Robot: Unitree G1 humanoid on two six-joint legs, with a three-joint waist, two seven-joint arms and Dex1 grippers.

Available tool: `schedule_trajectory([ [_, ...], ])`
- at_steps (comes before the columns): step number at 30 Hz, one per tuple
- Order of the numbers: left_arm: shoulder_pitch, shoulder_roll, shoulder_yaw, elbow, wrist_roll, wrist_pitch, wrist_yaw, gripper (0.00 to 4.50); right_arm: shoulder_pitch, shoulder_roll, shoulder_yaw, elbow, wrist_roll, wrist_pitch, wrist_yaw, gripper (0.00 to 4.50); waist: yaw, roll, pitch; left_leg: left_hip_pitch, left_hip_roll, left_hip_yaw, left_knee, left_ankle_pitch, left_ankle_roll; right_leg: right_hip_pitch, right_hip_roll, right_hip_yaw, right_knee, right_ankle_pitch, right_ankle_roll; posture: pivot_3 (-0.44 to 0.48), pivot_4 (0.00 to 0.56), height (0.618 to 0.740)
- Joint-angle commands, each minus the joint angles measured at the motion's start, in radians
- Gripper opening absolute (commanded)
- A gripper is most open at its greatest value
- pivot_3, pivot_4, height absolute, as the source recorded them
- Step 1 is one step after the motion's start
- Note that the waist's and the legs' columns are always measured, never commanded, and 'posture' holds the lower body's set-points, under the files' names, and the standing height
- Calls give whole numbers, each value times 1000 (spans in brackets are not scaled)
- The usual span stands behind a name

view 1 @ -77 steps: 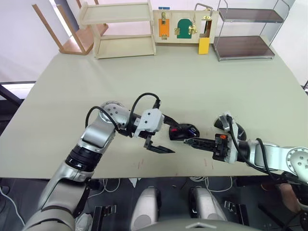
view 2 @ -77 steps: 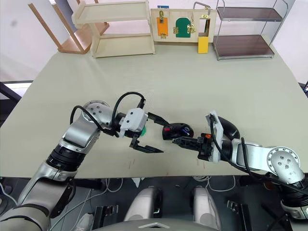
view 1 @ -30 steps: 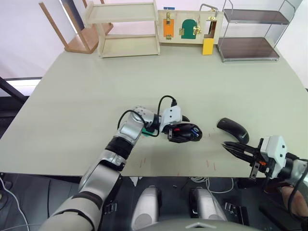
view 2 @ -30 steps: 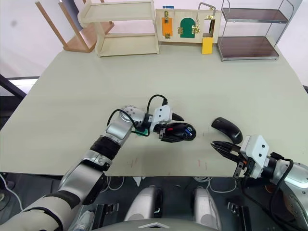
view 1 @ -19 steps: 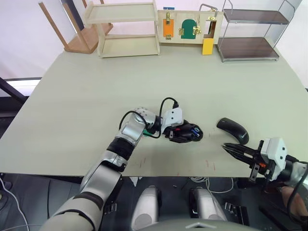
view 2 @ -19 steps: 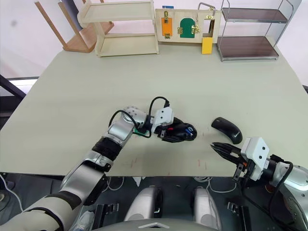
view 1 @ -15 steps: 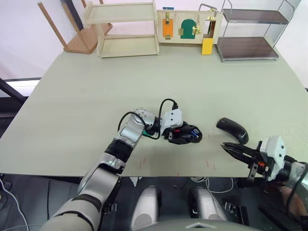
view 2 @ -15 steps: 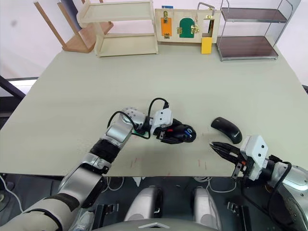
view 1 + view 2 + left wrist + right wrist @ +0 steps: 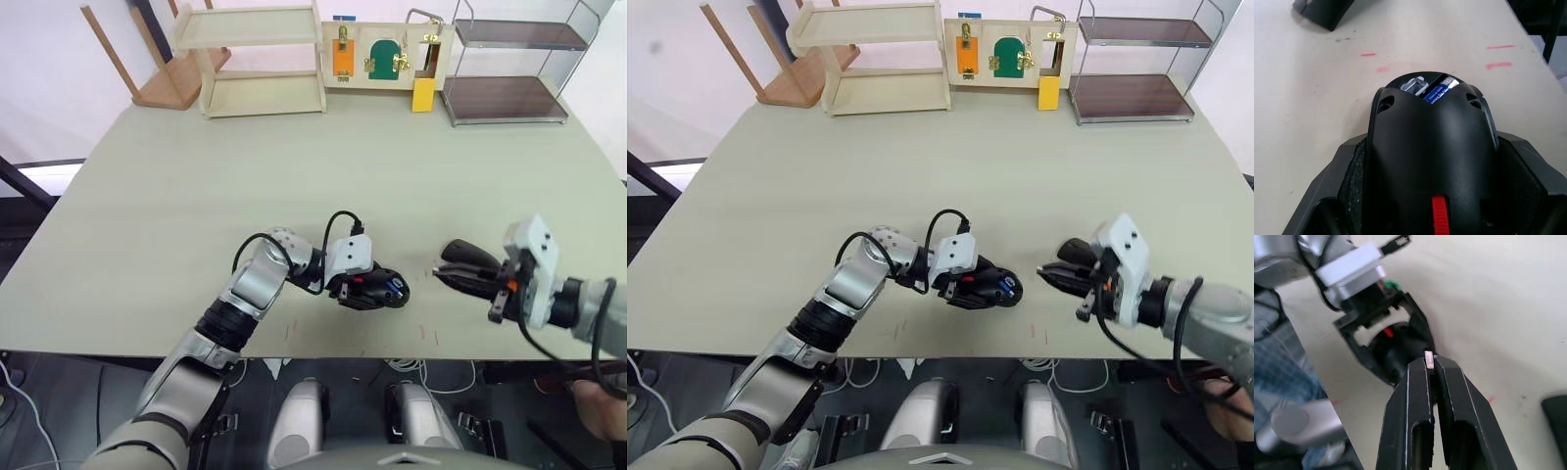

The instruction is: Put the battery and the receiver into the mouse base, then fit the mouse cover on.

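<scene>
The left pincer (image 9: 370, 291) is closed around the mouse base (image 9: 1432, 161), one black finger along each flank, pinning it on the worktop (image 9: 294, 166) near the front edge. In the left wrist view the battery (image 9: 1437, 90) already lies in its compartment at the far end of the base, blue with a pale end showing, a small metal contact just beside it. The right pincer (image 9: 1432, 363) has its fingers nearly together on a tiny metal-ended piece — by the look of it the receiver (image 9: 1429, 360) — held at the very tips and pointing toward the base, near it but not touching. The mouse cover (image 9: 468, 257) lies on the worktop behind the right pincer, partly hidden by it, apart from the base. So the battery step looks done and the receiver step is in hand. The next move calls for a fine approach: the right tips must carry the nub to its small slot in the base, lined up with the slot's axis, while the left pincer keeps the base from sliding or tipping. Which recess takes the receiver cannot be told from these views — the shoulders of the base hide much of the open end. Only after that does the cover come into play.
</scene>
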Motion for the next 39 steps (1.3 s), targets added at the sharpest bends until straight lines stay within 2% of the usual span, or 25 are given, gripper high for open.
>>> schedule_trajectory([
  [1,5,-7,-17,-54,-7,25,23,3023,-199,-63,82,99,222,164,-121,0,2,0,0,0,0,0,0,0,0,0,0,0,0,0,0,0,150,740],
  [7,-6,-25,-32,-48,-4,57,51,3023,-628,-77,363,325,439,408,-282,0,-3,2,1,0,0,0,-1,0,0,-1,0,1,-1,0,0,0,150,740],
  [14,-36,-38,-52,-20,2,74,66,3023,-933,5,626,558,482,551,-342,0,0,2,1,-3,0,0,-2,0,0,-3,-2,0,-2,0,0,0,150,740],
  [29,-65,-41,-73,4,14,107,73,3023,-1219,137,1061,767,454,552,-339,0,-1,2,0,-7,0,0,-2,0,0,-7,-1,-3,-2,2,3,0,150,740],
  [33,-74,-41,-89,4,17,125,69,3023,-1260,168,1137,810,441,552,-331,0,0,3,0,-10,0,0,0,0,0,-8,-1,-5,-2,2,4,0,150,740],
  [39,-81,-41,-97,10,24,139,74,3023,-1276,215,1176,850,407,552,-334,0,0,3,0,-15,0,-1,2,0,0,-11,-1,-7,-1,3,4,0,150,740],
])
